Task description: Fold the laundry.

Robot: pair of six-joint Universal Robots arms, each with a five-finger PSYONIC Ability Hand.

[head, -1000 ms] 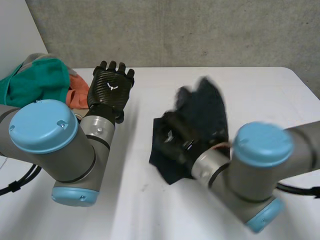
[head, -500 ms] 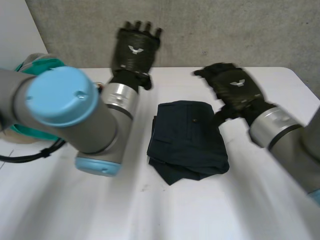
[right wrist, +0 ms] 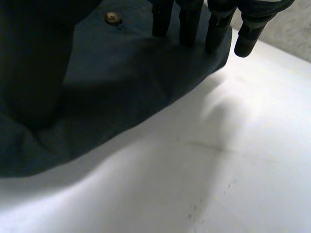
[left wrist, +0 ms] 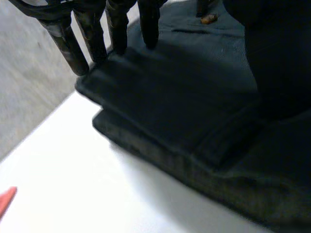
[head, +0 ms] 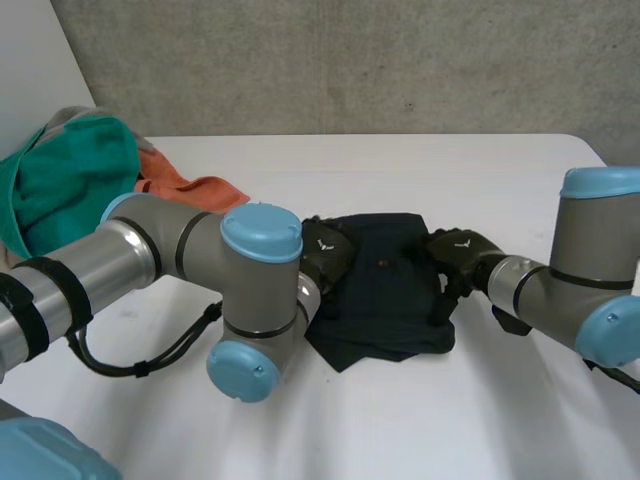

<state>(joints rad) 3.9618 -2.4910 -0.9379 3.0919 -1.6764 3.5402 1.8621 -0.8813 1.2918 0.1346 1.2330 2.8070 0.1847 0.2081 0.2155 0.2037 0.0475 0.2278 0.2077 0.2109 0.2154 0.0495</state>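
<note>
A dark navy garment [head: 385,295] lies folded in the middle of the white table [head: 500,180]. My left hand [head: 326,258] rests on its left edge and my right hand [head: 456,250] on its right edge. In the left wrist view the straight fingers [left wrist: 116,26] press on the garment [left wrist: 194,111] near one corner. In the right wrist view the straight fingers [right wrist: 188,19] touch the garment [right wrist: 121,82] at its edge, close to a small brass button [right wrist: 112,17]. Both hands are open and neither pinches the cloth.
A pile of laundry sits at the table's far left: a teal cloth [head: 70,180] with an orange cloth [head: 190,190] beside it. Bare table lies in front of the garment and behind it. My left arm's elbow [head: 255,300] hangs low over the table, left of the garment.
A second ago the right hand was moving the dark garment. Both hands then rose off the table and have now come down onto the folded garment's two sides.
</note>
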